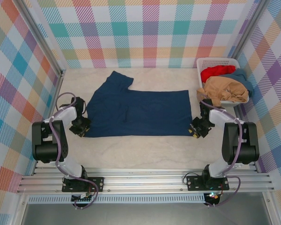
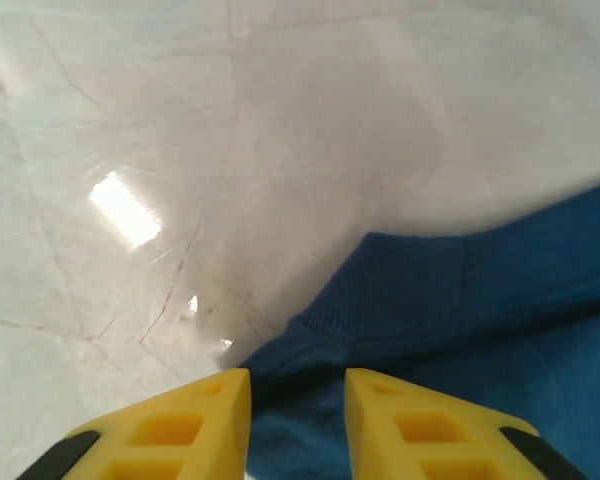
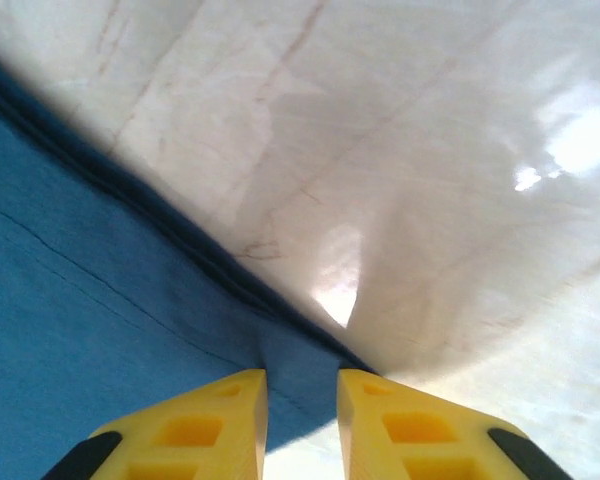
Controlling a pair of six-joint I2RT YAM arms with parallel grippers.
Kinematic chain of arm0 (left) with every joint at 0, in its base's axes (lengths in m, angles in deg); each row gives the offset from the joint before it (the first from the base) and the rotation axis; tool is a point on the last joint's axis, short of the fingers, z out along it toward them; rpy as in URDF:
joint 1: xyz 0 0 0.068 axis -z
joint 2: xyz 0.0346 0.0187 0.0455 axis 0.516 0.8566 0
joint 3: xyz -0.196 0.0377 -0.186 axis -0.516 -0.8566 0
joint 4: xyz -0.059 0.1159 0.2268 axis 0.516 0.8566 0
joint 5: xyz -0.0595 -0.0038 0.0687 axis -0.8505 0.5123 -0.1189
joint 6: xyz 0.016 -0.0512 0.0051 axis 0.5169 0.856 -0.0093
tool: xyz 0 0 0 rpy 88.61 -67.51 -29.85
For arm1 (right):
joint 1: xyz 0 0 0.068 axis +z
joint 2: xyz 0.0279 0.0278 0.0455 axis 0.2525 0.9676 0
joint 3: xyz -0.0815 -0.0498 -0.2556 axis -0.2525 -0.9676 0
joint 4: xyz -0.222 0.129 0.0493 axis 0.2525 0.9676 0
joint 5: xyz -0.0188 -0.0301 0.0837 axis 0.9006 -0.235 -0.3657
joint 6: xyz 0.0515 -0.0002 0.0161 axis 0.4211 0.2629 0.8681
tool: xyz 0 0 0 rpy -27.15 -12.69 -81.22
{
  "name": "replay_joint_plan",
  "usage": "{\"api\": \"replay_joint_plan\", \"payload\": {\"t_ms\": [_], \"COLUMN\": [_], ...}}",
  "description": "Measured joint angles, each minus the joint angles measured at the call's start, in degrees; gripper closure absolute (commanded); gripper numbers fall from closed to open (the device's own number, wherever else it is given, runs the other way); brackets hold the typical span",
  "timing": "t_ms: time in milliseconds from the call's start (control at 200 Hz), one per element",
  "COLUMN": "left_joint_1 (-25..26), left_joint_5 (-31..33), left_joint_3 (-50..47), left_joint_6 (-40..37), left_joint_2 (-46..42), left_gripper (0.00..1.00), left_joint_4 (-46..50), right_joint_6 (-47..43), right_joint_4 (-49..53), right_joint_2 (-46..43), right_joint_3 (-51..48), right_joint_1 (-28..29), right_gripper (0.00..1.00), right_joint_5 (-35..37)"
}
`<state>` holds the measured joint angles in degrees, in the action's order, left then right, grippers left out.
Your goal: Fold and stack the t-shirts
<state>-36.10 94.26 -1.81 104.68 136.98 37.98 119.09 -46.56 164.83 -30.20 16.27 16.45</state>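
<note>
A navy blue t-shirt [image 1: 140, 112] lies spread flat across the middle of the table, one sleeve pointing to the far left. My left gripper [image 1: 80, 126] sits low at the shirt's near-left corner. In the left wrist view the yellow fingers stand apart [image 2: 297, 385] with the shirt's ribbed edge [image 2: 460, 300] running between them. My right gripper [image 1: 196, 129] is at the near-right corner. In the right wrist view it is open [image 3: 302, 385] over the hem corner of the shirt [image 3: 80, 260]. A red tee [image 1: 216, 71], a tan tee [image 1: 225, 89] and a teal-blue tee [image 1: 243, 77] are piled in the basket.
The white slatted basket [image 1: 218, 61] stands at the far right corner against the checkered wall. Pale marbled table [image 1: 140, 145] lies bare in front of the shirt. Checkered walls enclose the left, back and right sides.
</note>
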Motion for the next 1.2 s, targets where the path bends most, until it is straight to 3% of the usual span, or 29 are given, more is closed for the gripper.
{"api": "replay_joint_plan", "payload": {"t_ms": [175,335,500,685,935,1200], "left_joint_1": [6.05,11.04,10.91,9.46,1.77,0.39], "left_joint_5": [0.24,-3.56,-5.29,-4.68,-4.04,-2.73], "left_joint_3": [5.20,5.49,5.38,2.95,-9.90,-15.61], "left_joint_6": [1.53,4.26,5.42,8.28,12.85,12.81], "left_joint_2": [-7.32,-3.89,4.11,6.16,-5.27,-11.78], "left_gripper": [0.65,0.67,0.67,0.67,0.68,0.68], "left_joint_4": [2.10,-2.64,-6.21,-7.08,-9.97,-6.21], "right_joint_6": [-1.92,-2.05,-1.66,-0.61,2.29,6.56], "right_joint_4": [3.67,1.05,-1.22,-1.16,3.80,8.76], "right_joint_2": [-5.62,-3.28,6.19,11.06,11.76,2.99], "right_joint_3": [3.82,5.31,7.26,10.56,10.75,-1.03], "right_joint_1": [6.12,9.07,9.60,10.84,15.10,17.97], "right_gripper": [0.70,0.73,0.73,0.72,0.73,0.73], "right_joint_5": [4.48,4.07,2.47,1.95,0.68,-4.20]}}
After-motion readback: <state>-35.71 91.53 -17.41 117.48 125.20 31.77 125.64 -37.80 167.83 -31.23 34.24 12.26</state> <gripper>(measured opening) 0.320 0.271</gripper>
